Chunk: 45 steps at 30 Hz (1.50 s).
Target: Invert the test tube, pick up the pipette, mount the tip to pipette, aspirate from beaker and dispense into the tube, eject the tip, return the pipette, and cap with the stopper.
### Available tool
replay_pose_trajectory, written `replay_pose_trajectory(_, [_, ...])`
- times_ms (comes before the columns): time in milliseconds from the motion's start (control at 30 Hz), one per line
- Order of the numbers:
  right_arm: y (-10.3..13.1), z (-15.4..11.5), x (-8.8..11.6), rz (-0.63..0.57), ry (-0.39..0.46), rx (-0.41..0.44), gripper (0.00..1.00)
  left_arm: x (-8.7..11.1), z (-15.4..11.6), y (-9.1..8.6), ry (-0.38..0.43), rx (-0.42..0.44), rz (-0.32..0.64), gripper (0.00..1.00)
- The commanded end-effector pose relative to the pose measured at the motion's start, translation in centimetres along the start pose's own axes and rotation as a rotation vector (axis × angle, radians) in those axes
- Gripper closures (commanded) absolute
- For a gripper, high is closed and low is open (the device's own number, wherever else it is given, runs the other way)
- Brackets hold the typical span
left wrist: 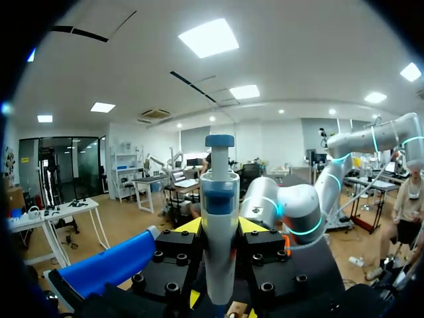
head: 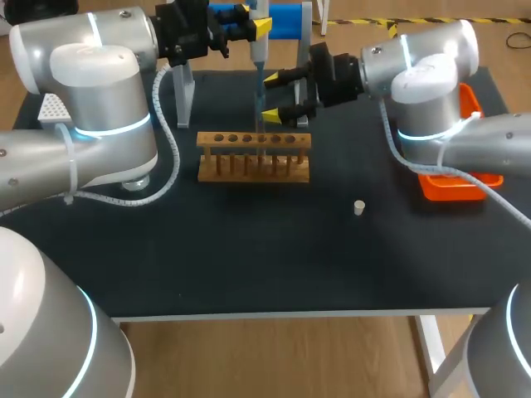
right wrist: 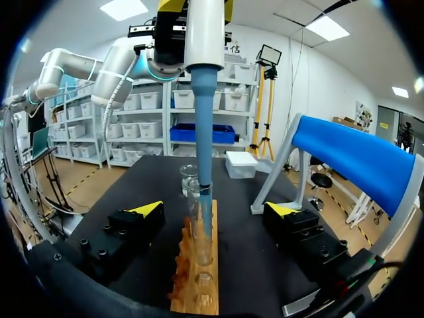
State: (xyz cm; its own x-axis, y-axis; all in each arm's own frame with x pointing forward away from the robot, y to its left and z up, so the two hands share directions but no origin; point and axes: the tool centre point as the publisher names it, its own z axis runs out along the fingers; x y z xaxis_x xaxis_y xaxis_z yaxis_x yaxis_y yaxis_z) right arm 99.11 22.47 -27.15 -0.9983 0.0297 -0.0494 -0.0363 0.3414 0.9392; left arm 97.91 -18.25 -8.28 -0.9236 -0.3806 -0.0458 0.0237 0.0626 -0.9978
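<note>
A white pipette [head: 257, 37] with a blue shaft hangs upright above the wooden rack [head: 253, 155], with my left gripper [head: 249, 27] shut on its body. In the left wrist view the pipette [left wrist: 219, 218] stands between the yellow-tipped fingers of the left gripper [left wrist: 220, 228]. Its shaft [right wrist: 203, 126] reaches down into the clear test tube [right wrist: 199, 225] that stands in the rack [right wrist: 193, 278]. My right gripper [head: 270, 96] is open, one finger on either side of the tube and apart from it. A small white stopper [head: 358, 207] lies on the mat.
The blue pipette stand [head: 278, 21] is at the back, behind the pipette. A glass beaker [right wrist: 188, 177] and a white box [right wrist: 240, 164] sit beyond the rack. An orange tray [head: 452, 186] is at the right, a tip box [head: 51, 108] at the far left.
</note>
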Motion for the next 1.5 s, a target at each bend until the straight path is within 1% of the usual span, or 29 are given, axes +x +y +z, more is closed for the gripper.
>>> replay_pose_trajectory(33, [-0.1, 0.8, -0.5, -0.004, 0.002, 0.023, 0.0, 0.1, 0.1, -0.1, -0.004, -0.001, 0.0, 1.0])
replay_pose_trajectory(367, [-0.5, 1.8, -0.9, -0.008, 0.0, 0.052, 0.0, 0.1, 0.1, -0.1, -0.004, -0.001, 0.0, 1.0])
replay_pose_trajectory(533, [-0.7, 2.2, -0.9, -0.022, -0.006, 0.089, 0.0, 0.1, 0.1, -0.1, -0.004, -0.001, 0.0, 1.0])
replay_pose_trajectory(800, [-1.0, 2.5, -1.0, -0.025, -0.008, 0.101, 0.0, 0.1, 0.1, -0.1, -0.004, -0.001, 0.0, 1.0])
replay_pose_trajectory(1100, [-1.3, 3.0, -0.5, -0.044, -0.018, 0.137, 0.0, 0.1, 0.1, -0.1, -0.004, -0.001, 0.0, 1.0])
replay_pose_trajectory(1500, [-2.0, 3.7, -0.2, -0.04, -0.007, 0.147, 0.0, 0.1, 0.1, -0.1, -0.004, -0.001, 0.0, 1.0])
